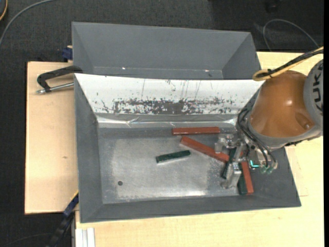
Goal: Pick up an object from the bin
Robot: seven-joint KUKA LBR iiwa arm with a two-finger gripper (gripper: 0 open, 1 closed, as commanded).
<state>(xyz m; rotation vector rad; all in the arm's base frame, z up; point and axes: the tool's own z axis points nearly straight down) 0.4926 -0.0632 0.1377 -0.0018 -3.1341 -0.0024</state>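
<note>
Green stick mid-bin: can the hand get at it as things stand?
Probably yes. The green stick lies flat and alone on the bin floor, nothing over it. The hand is towards the view's right; the nearest red stick ends close by without covering it.

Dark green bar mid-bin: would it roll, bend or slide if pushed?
The dark green bar looks straight and flat-sided, so it is probably stiff and unlikely to roll. Lying flat on the smooth bin floor, it may slide when pushed.
</note>
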